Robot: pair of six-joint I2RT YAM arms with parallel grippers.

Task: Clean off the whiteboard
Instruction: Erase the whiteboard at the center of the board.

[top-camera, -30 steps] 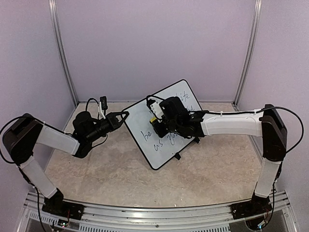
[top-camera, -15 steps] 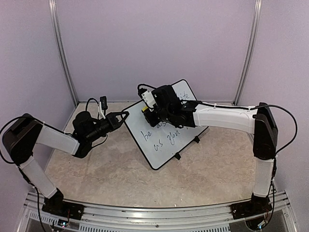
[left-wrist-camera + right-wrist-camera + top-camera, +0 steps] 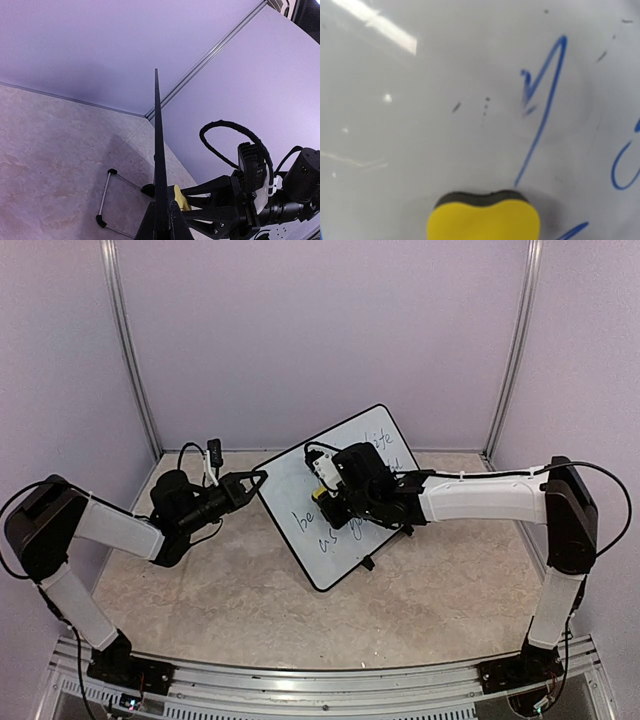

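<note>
The whiteboard (image 3: 300,480) stands tilted on the table, white with a black rim and blue handwriting. My left gripper (image 3: 258,478) is shut on its left corner; the left wrist view shows the board edge-on (image 3: 159,150) between my fingers (image 3: 161,227). My right gripper (image 3: 325,498) presses a yellow sponge (image 3: 317,494) against the board's face. In the right wrist view the sponge (image 3: 484,220), yellow with a dark pad, touches the board (image 3: 445,75) beside blue marks (image 3: 540,100). Its own fingers are out of that frame. The sponge also shows in the left wrist view (image 3: 181,199).
The board's silver-grey metal stand (image 3: 104,200) rests on the beige table behind it; its feet (image 3: 368,563) show below the board in the top view. Purple walls and metal posts (image 3: 130,350) enclose the table on three sides.
My right gripper with the sponge swept up-left across the board, then came back down and right toward the writing. The word fragment after "be" is now hidden by my right gripper. The left arm has not moved.
</note>
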